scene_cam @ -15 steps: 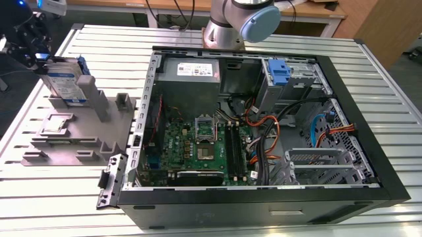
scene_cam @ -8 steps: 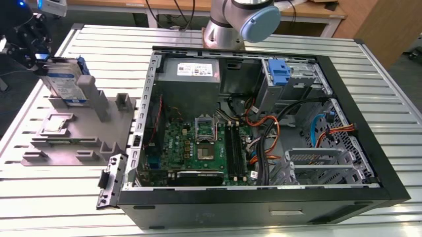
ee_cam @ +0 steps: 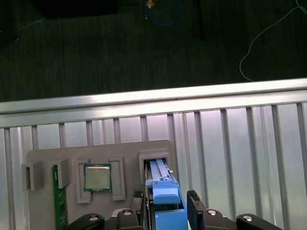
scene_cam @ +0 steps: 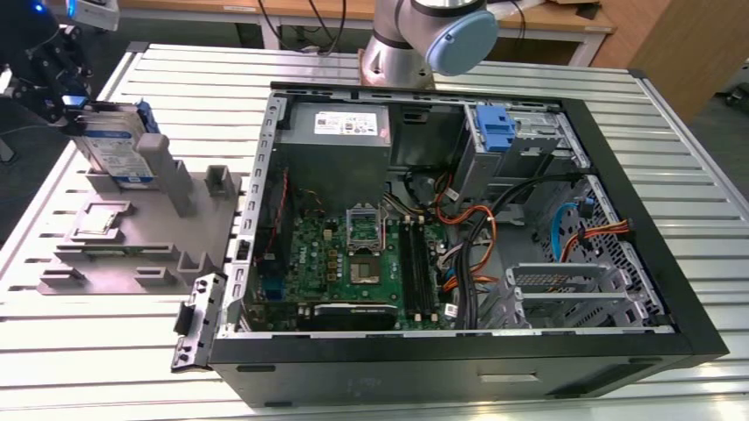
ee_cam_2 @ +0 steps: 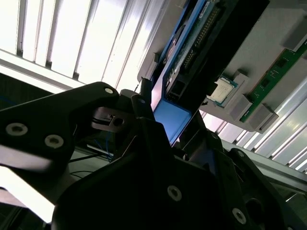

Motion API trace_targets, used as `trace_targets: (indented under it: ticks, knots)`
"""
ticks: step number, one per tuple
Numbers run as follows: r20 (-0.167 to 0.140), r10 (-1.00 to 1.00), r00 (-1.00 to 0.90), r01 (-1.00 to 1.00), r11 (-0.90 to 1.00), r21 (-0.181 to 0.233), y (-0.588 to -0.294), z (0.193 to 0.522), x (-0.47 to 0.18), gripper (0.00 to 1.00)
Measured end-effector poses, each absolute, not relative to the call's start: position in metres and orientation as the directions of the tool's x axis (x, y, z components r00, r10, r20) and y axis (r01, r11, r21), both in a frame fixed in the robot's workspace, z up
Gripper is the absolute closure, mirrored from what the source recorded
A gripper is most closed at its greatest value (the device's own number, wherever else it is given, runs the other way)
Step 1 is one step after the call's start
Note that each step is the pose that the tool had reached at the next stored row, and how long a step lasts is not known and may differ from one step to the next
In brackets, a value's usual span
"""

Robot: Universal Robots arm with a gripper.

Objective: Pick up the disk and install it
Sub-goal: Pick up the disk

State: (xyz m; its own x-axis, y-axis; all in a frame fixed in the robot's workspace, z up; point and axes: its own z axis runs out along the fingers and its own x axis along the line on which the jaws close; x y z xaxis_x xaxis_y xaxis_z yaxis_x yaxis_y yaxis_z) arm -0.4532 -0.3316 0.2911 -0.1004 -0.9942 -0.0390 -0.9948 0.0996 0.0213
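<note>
On ribbed metal table (scene_cam: 105,351) nr dark floor (ee_cam: 96,48), end effector (ee_cam: 166,195) clamps disk (scene_cam: 117,151) upright at grey fixture (scene_cam: 129,250).

I see the disk (scene_cam: 117,151) silver-grey with a white-and-blue label and blue frame, the holder (scene_cam: 143,230) plain grey, the ribbed table (scene_cam: 94,344) silver, the motherboard (scene_cam: 333,256) green.

The exterior view's edge cuts off the hand (scene_cam: 73,107); in the second wrist view its dark body hides much of the disk (ee_cam_2: 170,115).
</note>
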Motion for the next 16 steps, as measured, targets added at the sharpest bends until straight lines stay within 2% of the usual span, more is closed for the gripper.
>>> trace_targets:
  ticks: [16]
  knots:
    - [-0.039,-0.994,-0.100,-0.995,0.099,0.021,-0.3317,0.2906,-0.4532,0.53]
